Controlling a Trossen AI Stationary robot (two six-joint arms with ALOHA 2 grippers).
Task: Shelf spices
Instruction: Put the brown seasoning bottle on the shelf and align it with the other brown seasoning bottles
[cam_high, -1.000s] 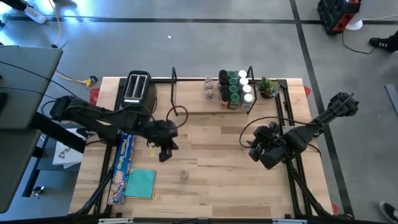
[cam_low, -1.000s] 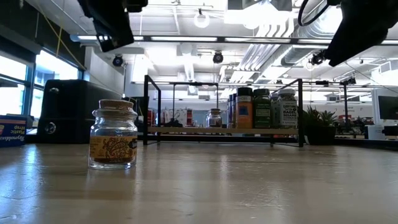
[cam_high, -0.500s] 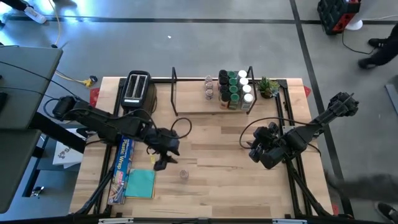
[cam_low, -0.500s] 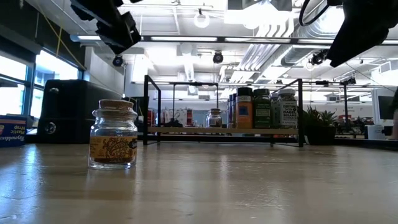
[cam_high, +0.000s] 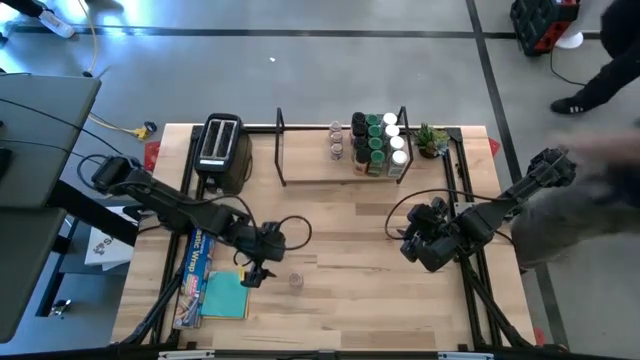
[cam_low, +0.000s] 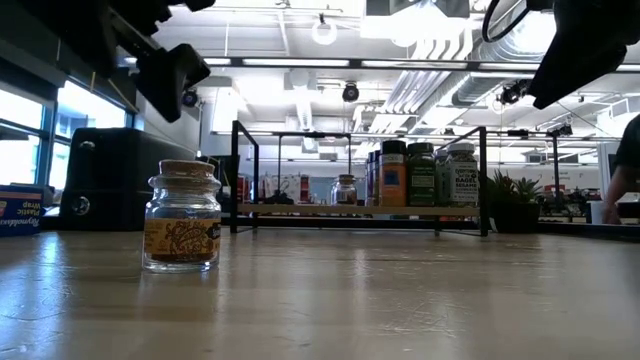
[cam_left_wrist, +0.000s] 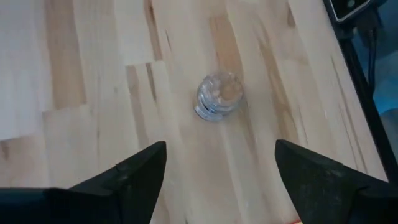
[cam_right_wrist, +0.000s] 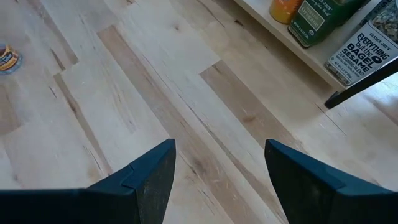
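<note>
Spice-filled glass jar (cam_low: 181, 216), cork-stoppered, upright

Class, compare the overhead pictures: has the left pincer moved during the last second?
Yes. The left pincer has drawn back from the toaster toward the table's near edge, stopping beside the lone glass jar, fingers open.
</note>
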